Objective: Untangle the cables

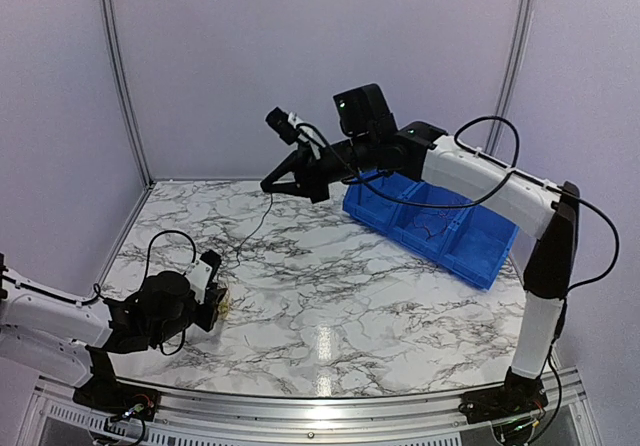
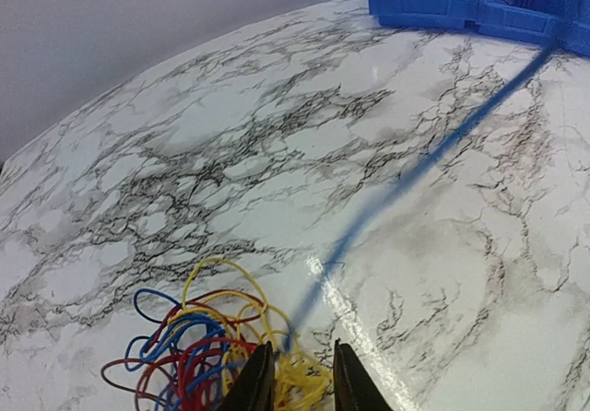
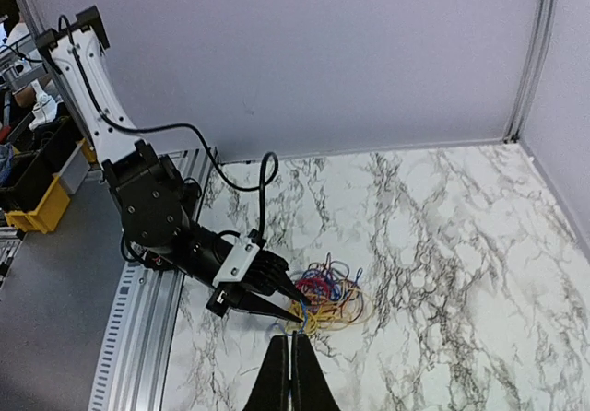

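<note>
Blue cable point(image 2: 415, 167) runs slack from the tangle of cables point(image 2: 198, 346), lying at 8 o'clock on the table point(image 1: 350, 296), toward 2 o'clock, where the right end effector point(image 3: 290, 367) is pinched together on it. The left end effector point(image 2: 297, 385) straddles yellow strands point(image 2: 221, 268), fingers point(image 2: 256, 385) narrowly apart; whether they grip, I cannot tell. Best to anchor the bundle firmly, then draw the blue out slowly, easing at any snag.

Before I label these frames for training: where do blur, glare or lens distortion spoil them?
Left wrist: the blue cable is a blurred streak, the table edge bows from the wide lens, and a glare patch sits beside the cables. Top external: one bright reflection near the front edge, otherwise sharp. Right wrist: sharp, evenly lit.
</note>
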`<action>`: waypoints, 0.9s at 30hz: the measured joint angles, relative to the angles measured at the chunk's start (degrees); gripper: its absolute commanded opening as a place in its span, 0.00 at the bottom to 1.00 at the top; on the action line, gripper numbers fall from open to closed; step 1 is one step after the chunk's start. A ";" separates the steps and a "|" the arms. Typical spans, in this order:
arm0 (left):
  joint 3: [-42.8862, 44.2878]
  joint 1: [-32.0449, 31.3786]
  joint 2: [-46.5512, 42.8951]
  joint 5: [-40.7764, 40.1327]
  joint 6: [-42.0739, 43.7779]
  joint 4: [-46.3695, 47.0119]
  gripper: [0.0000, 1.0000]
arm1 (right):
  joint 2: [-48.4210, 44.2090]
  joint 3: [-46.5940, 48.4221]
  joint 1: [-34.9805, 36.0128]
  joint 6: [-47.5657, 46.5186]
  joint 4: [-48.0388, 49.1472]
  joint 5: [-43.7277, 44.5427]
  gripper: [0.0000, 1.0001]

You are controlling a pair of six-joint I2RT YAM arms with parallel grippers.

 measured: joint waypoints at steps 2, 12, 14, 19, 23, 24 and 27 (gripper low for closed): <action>-1.66 1.09 1.16 -0.24 -0.57 1.66 0.20 | -1.75 1.77 -1.05 -0.09 -0.13 -0.63 0.00; -1.84 5.57 9.60 0.35 -2.49 7.39 0.18 | -4.87 6.34 -2.91 -2.64 -3.54 -2.91 0.00; -1.77 5.57 10.80 0.48 -2.86 7.93 0.17 | -4.98 6.34 -2.91 -3.08 -4.26 -3.30 0.00; -1.79 5.42 7.96 1.99 -4.70 6.99 0.17 | -4.98 6.67 -2.91 -4.20 -5.73 -3.13 0.00; -1.79 3.30 -2.86 2.32 -6.08 4.35 0.33 | -4.98 7.13 -2.93 -4.39 -5.92 -1.29 0.00; -1.79 2.56 -6.45 2.25 -6.23 3.58 0.42 | -4.98 7.19 -2.93 -4.37 -5.92 -0.83 0.00; -1.57 1.46 -15.08 2.16 -6.03 1.88 0.59 | -4.72 7.48 -2.93 -4.37 -5.90 0.22 0.00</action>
